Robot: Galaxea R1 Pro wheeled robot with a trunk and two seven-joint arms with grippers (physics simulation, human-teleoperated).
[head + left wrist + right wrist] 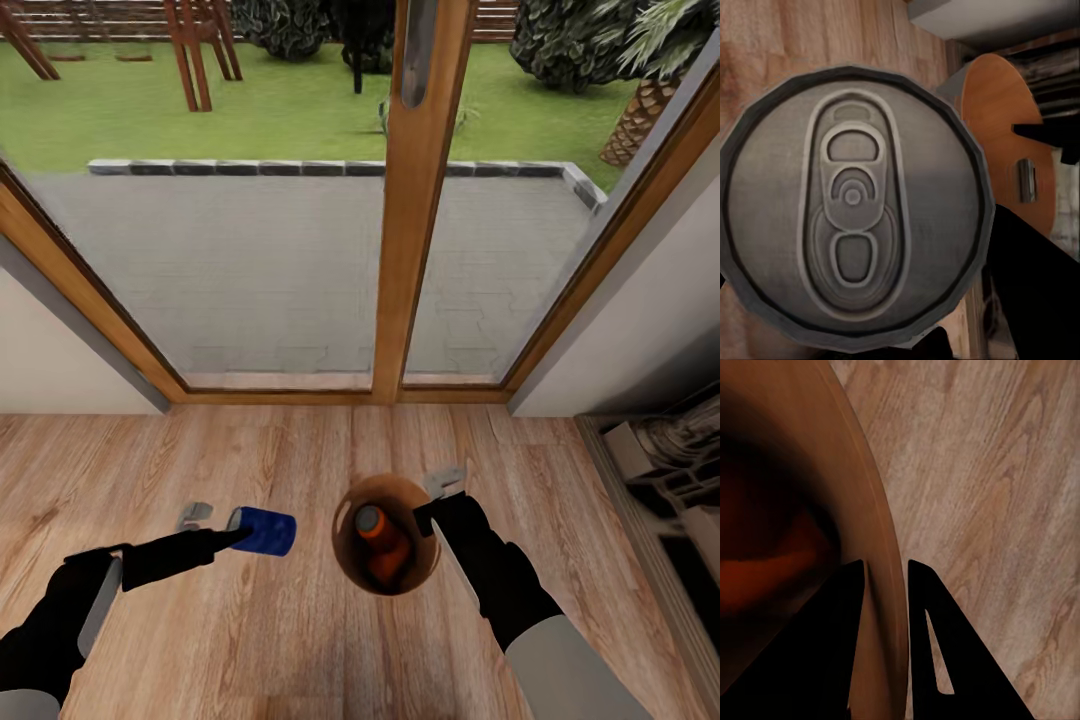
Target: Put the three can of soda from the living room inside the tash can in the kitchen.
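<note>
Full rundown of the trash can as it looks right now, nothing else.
The trash can is a small round bin, glossy copper-brown inside, seen from above, held over the light wood floor by the glass doors. Two orange cans lie inside it. The right gripper clamps its rim, one finger inside the wall and one outside. A blue can in the left gripper is just beside it, apart.
</note>
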